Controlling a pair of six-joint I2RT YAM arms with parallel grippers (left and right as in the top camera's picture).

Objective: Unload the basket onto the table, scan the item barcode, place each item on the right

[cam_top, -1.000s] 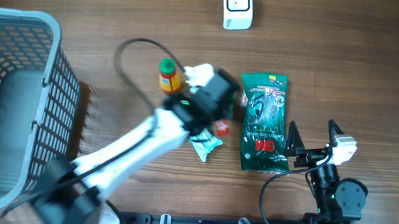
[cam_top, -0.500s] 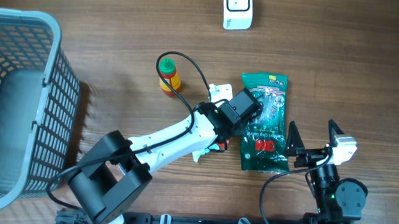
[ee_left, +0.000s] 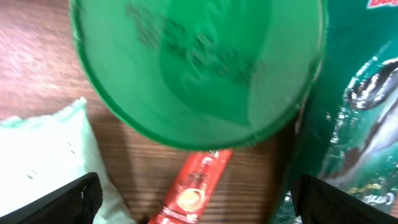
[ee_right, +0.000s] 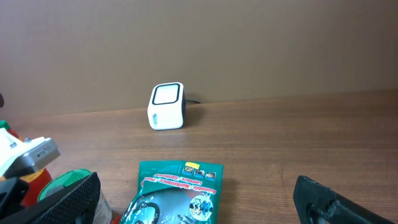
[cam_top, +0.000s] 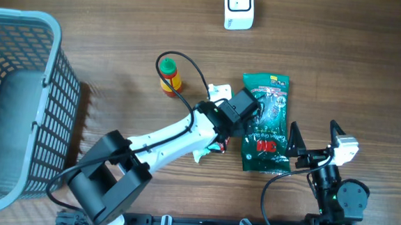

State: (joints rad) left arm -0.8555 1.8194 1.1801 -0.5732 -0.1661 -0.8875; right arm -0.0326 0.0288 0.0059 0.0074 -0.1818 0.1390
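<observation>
My left gripper point(cam_top: 242, 109) hangs over the left edge of a green foil bag point(cam_top: 265, 122). In the left wrist view the left gripper point(ee_left: 196, 191) is open, with a red sachet point(ee_left: 198, 184) lying on the wood between its fingers. A blurred round green lid point(ee_left: 199, 68) fills the top of that view. The white barcode scanner point(cam_top: 238, 8) stands at the far edge of the table. My right gripper point(cam_top: 314, 138) rests open at the bag's right side. In the right wrist view the right gripper point(ee_right: 196, 186) faces the bag point(ee_right: 177, 193) and the scanner point(ee_right: 166, 107).
A grey mesh basket point(cam_top: 20, 101) fills the left side. A small bottle with a green cap point(cam_top: 168, 76) stands left of my left arm. A pale green packet point(ee_left: 43, 155) lies beside the red sachet. A black cable point(cam_top: 189, 66) loops over the arm.
My left arm has come down near the green bag's left edge. Its jaws have gone from shut to open. The right arm has not moved.
</observation>
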